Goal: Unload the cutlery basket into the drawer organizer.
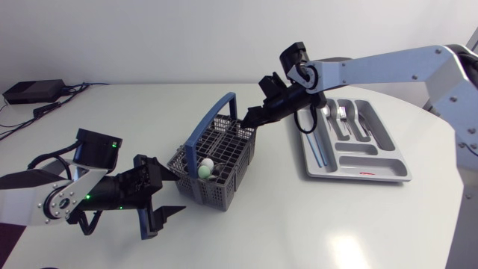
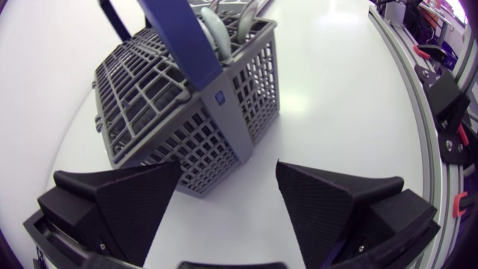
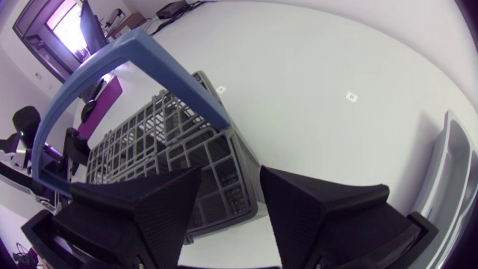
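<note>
Basket: grey mesh with a blue handle, standing upright near the desk's middle, well apart from the organizer. The handle arches over it from side to side. Pale green-white cutlery ends stick up in one compartment on the side facing the left arm. The other compartments are not readable from the head view.

Organizer: grey tray, flat on the desk at the right arm's side. Some metal cutlery lies in its far compartments. A thin red item lies in the front cross compartment, too small to identify.

Left tool: low over the desk, just beside the basket's near corner. Fingers are spread wide with only bare desk between them. In the left wrist view the tool points at the basket, whose corner sits just ahead of one finger; I cannot tell whether they touch. Handle and cutlery ends show beyond.

Right tool: above the basket's far corner, close to the handle's foot. In the right wrist view the tool shows a narrow gap between its fingers and grips nothing. The basket lies under and ahead of it, the handle curves beside one finger, and the organizer's rim shows to the other side.

Black box with cables sits at the desk's far left corner.
</note>
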